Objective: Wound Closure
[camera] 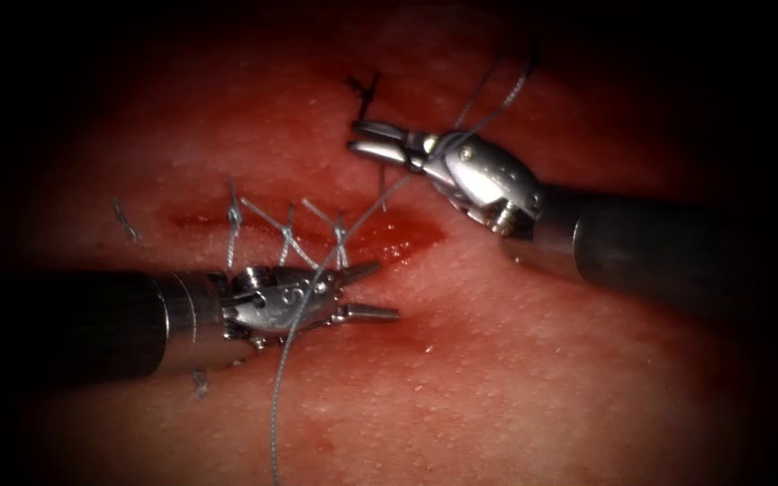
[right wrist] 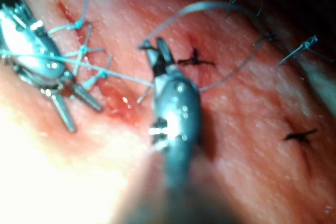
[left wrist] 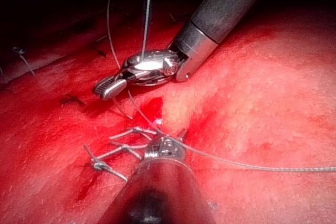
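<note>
The cut (camera: 317, 236) runs across the tissue, with several grey stitches (camera: 287, 236) laced over its left part. My left tool (camera: 385, 290) lies just below the cut's right end, jaws open and holding nothing. My right tool (camera: 353, 137) hovers above and right of the cut, jaws slightly open and empty. A long grey thread (camera: 297, 333) rises from the lower edge, crosses the left tool's wrist and curls around the right tool just behind its jaws (right wrist: 157, 53). A short thread end (camera: 383, 198) stands up from the cut. The left tool's open fingers (right wrist: 65, 116) also show.
Red fluid (camera: 398, 241) pools at the cut's unstitched right end. A dark knotted stitch (camera: 364, 90) sits just above the right tool's jaws, with other dark stitches (right wrist: 299, 136) farther off. Cut thread ends (camera: 125, 220) lie left of the cut.
</note>
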Tool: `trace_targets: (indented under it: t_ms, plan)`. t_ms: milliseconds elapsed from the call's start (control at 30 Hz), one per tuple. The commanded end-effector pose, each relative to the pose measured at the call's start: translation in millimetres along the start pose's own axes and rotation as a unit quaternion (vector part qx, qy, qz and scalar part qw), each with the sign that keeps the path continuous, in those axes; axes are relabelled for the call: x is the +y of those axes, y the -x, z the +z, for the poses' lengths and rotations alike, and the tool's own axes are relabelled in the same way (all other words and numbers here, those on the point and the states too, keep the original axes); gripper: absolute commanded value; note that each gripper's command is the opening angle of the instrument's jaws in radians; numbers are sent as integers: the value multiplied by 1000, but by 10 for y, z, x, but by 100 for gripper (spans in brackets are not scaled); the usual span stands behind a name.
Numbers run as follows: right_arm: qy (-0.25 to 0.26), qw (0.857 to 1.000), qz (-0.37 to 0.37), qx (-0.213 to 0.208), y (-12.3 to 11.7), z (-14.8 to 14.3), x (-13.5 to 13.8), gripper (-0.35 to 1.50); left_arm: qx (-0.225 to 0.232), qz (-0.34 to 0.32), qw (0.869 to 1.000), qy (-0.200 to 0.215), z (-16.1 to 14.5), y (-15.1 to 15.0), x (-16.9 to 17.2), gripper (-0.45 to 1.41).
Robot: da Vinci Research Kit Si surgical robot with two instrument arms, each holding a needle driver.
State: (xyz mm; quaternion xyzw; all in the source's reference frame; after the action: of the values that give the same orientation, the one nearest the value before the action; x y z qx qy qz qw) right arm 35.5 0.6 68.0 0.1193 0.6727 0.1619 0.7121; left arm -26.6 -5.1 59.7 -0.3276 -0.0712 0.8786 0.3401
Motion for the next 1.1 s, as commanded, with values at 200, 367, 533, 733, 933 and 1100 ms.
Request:
trace_targets:
  t_ms: [200,367,533,733,933,1100]
  plan:
    - [16,999,29,-29,-7,8,12,-35,1,0,1000,0,9,-3,1,31]
    - [34,996,61,-56,-9,8,13,-35,0,0,1000,1,10,-3,1,31]
    - [60,984,139,-93,-13,6,16,-35,0,0,1000,0,11,-3,2,31]
    - [80,965,223,-110,-18,7,17,-35,1,-1,1000,2,13,-4,3,31]
    - [84,954,263,-114,-23,9,16,-35,1,-1,1000,2,15,-5,4,31]
    - [75,946,291,-122,-26,11,14,-35,1,-2,1000,3,19,-7,6,31]
